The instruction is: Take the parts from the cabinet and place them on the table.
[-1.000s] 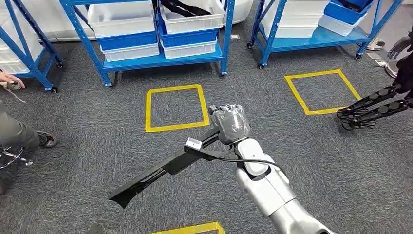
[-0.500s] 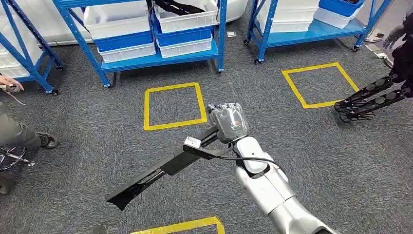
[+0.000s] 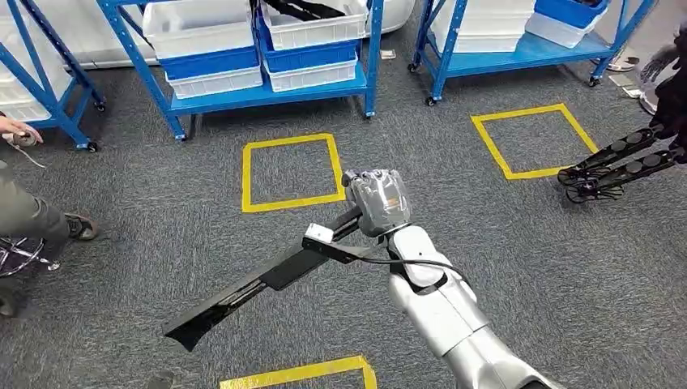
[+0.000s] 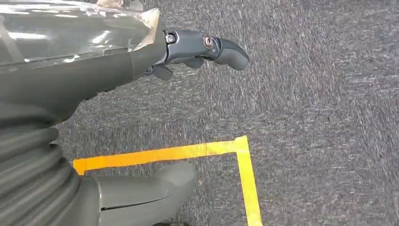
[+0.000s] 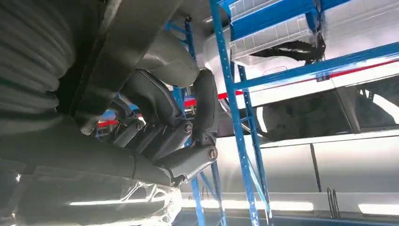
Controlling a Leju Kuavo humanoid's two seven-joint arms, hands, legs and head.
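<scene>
**Part in transit: one long black part in hand, table not in sight**

Head view. Right hand [image 3: 379, 201]: fingers wrapped round one end of a long black part [image 3: 259, 284], held out over grey carpet [image 3: 526, 267], the free end slanting down to the robot's left. Judged status: part is out of the cabinet and in carriage; setting down on the table remains. Blue racks [image 3: 267, 93] with white and blue bins [image 3: 198, 28] stand ahead; one bin holds further dark parts [image 3: 300, 10], so more fetching seems likely. Yellow tape squares [image 3: 290, 172] on the floor. A person's hand [image 3: 18, 130] at the left edge; another dark machine's limbs [image 3: 616, 166] at right, cut off.

Left wrist view. Left hand [image 4: 179, 52]: holds nothing, fingers apart, thumb lying clear, over carpet and a tape corner [image 4: 242, 146].

Right wrist view. Right hand seen from behind, dark fingers [image 5: 204, 108] curled; the part itself hard to separate from the hand's covers. Racks and a bin beyond.
</scene>
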